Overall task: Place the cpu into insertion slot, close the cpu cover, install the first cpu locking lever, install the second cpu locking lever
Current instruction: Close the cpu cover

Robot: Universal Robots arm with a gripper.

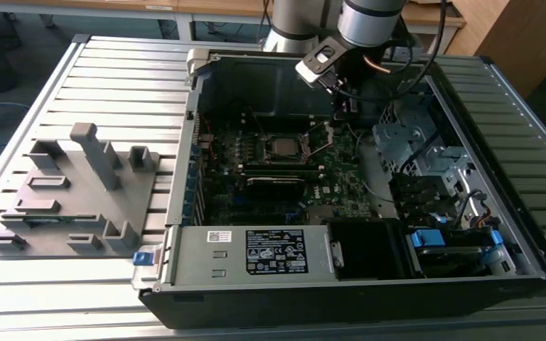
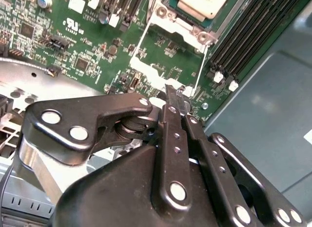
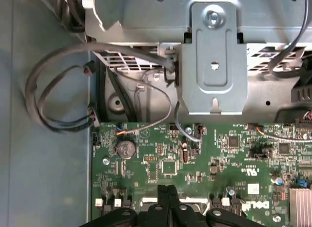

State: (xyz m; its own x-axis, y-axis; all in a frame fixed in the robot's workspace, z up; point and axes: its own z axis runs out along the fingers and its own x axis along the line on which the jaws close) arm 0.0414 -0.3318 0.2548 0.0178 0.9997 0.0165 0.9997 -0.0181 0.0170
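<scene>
slatted grey bench [image 1: 111, 78] carries an open computer case [image 1: 254, 249], the green motherboard [image 1: 254, 206] lying flat inside. the cpu [image 1: 281, 147] sits in the slot [image 1: 265, 156], and in the second wrist view its silver top [image 2: 202, 3] lies bare, the cover [image 2: 178, 25] swung open towards the fingers. the hand [image 2: 174, 98] hangs just beside the slot, clenched, fingers pressed together. a thin side of the open cover's frame runs towards the fingertips; i cannot tell whether they pinch it.
</scene>
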